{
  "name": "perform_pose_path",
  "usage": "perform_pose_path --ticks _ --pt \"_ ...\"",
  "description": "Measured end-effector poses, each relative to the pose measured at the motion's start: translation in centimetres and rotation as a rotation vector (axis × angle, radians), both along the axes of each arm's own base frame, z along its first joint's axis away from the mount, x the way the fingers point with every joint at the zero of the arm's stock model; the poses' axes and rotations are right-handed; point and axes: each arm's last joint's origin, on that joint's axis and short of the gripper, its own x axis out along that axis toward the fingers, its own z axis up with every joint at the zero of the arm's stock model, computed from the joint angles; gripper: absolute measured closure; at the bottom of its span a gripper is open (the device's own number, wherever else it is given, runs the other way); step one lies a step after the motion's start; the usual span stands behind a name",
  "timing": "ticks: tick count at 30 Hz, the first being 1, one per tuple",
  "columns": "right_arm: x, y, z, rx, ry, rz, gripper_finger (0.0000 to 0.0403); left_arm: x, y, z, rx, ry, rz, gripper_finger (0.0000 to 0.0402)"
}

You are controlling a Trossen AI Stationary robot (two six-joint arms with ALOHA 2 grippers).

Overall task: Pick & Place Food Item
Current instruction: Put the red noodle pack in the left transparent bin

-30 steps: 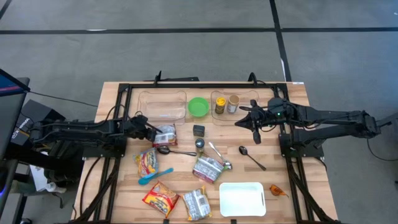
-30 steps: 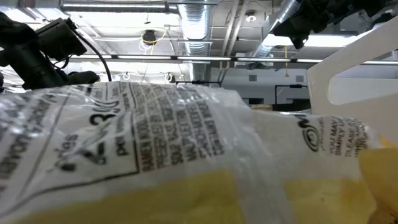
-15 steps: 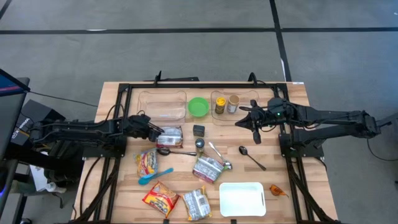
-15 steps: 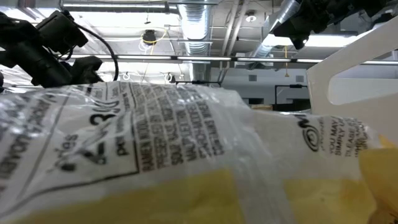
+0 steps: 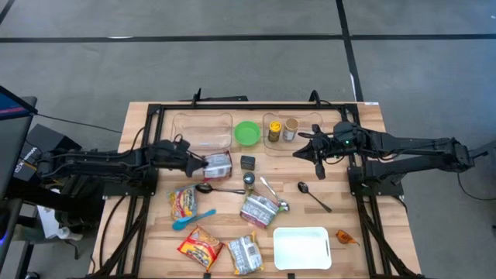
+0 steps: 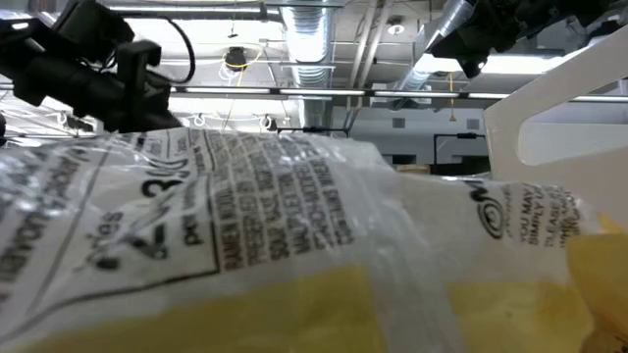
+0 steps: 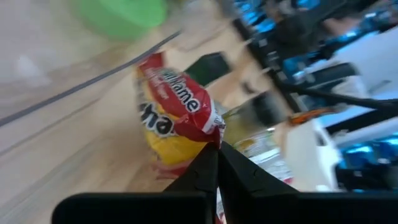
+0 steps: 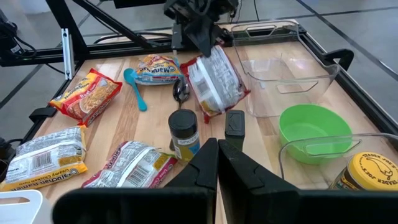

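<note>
Lying just beyond the lifted packet, toward the table's far edge, the clear container (image 5: 203, 129) is offering the nearest open compartment, with the green bowl (image 5: 247, 132) beside it. The left gripper (image 5: 199, 163) is pinching the ramen packet (image 5: 218, 165) by one end, so the packet is hanging above the wood with its long axis running away from the fingers toward the table's middle. The right gripper (image 5: 312, 152) is waiting closed and empty, well apart on the other side
</note>
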Motion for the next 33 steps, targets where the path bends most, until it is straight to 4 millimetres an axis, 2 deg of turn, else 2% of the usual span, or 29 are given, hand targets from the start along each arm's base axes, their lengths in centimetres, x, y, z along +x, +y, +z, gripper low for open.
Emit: perform_pose_path --ticks 10,19,24,33 --pt "0.0 0.0 0.0 0.0 0.0 0.0 0.0398 0.6 -0.2 2.7 0.031 -0.282 -0.126 0.0401" --pt "0.0 0.0 0.1 -0.001 -0.01 0.0 0.0398 0.5 0.4 4.6 0.182 -0.462 -0.076 0.0401" --pt "0.1 0.0 0.2 -0.005 -0.018 0.001 0.0398 0.1 1.8 4.9 0.328 -0.459 0.057 0.0401" --pt "0.1 0.0 0.1 -0.011 -0.015 0.004 0.0398 -0.7 3.9 4.8 0.58 -0.335 0.301 0.0401"
